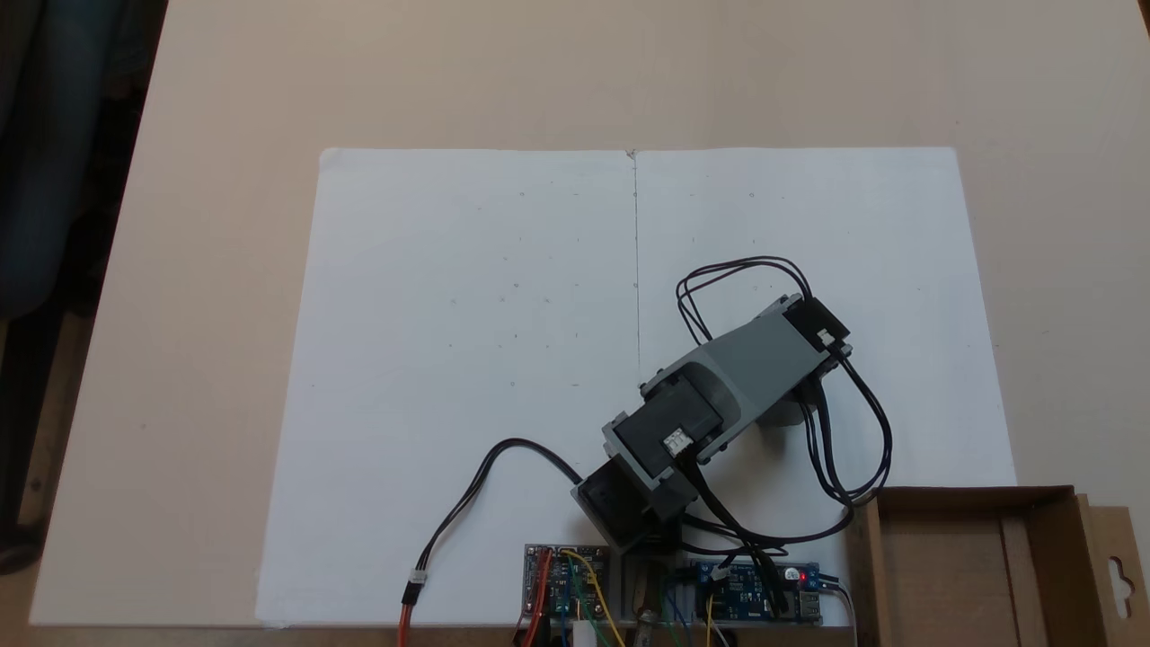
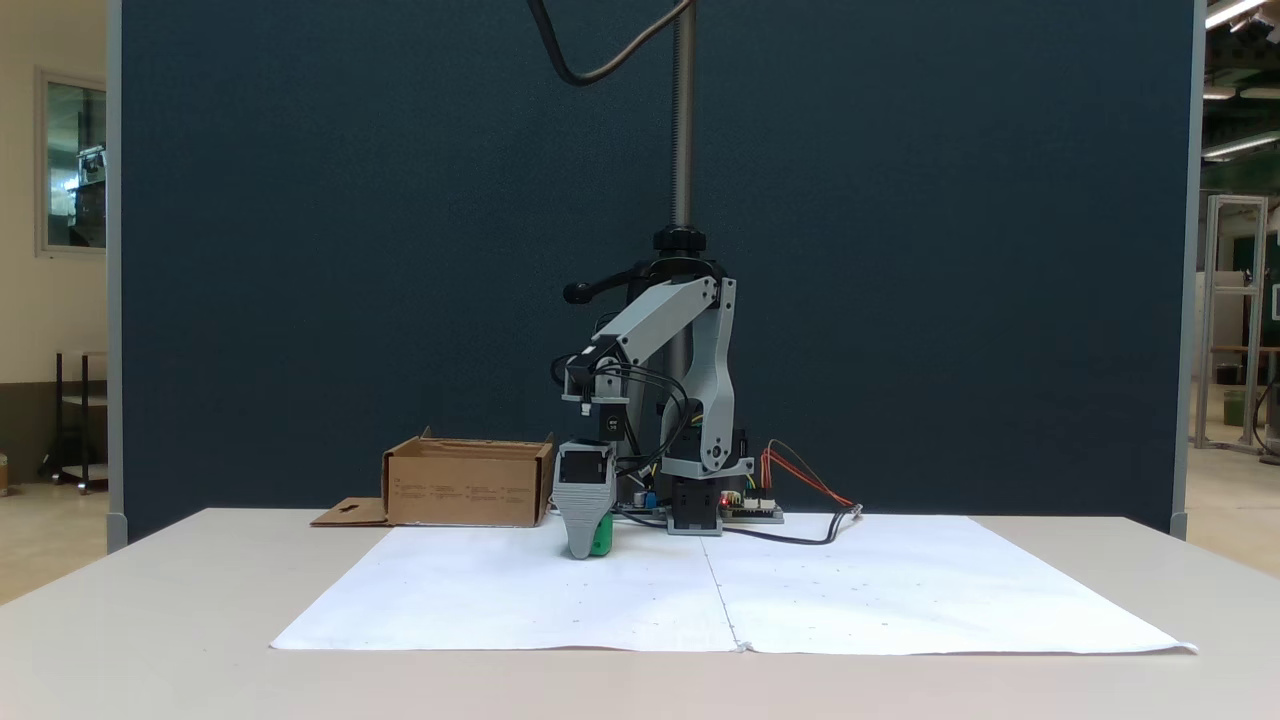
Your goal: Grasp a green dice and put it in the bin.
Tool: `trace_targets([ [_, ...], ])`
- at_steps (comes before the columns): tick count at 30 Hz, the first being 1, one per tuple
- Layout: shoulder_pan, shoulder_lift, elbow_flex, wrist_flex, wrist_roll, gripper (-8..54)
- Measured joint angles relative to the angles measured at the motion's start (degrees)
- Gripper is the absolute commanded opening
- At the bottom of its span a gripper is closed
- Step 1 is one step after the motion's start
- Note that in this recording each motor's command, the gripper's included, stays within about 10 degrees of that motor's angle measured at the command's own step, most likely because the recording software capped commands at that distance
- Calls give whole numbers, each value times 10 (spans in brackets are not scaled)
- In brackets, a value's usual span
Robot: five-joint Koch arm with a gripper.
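Observation:
The green dice (image 2: 601, 538) rests on the white paper, its right half showing past the grey finger of my gripper (image 2: 585, 548). The gripper points straight down with its tip at paper level, touching or nearly touching the dice. Only one finger (image 2: 581, 505) shows, so I cannot tell whether the dice is held. In a fixed view from above, the arm (image 1: 746, 359) covers both the gripper and the dice. The bin (image 1: 943, 557), a shallow brown cardboard box, stands at the lower right there, and at the left of the gripper in the side fixed view as the bin (image 2: 465, 495).
Two white paper sheets (image 1: 467, 359) cover the table's middle. Circuit boards (image 1: 566, 580) and loose black cables (image 1: 835, 449) lie by the arm's base. A metal pole (image 2: 683, 120) rises behind the arm, in front of a dark blue partition.

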Motion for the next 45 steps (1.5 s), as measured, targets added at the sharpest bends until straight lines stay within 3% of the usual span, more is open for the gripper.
trace_targets([
  [6, -19, 17, -41, -11, 6, 116],
  [15, -35, 31, -339, 73, 155, 116],
  [22, 113, 32, -371, 81, 271, 116],
  [28, 303, 0, -488, 102, 360, 116],
  [45, 535, -129, -531, 162, 364, 116],
])
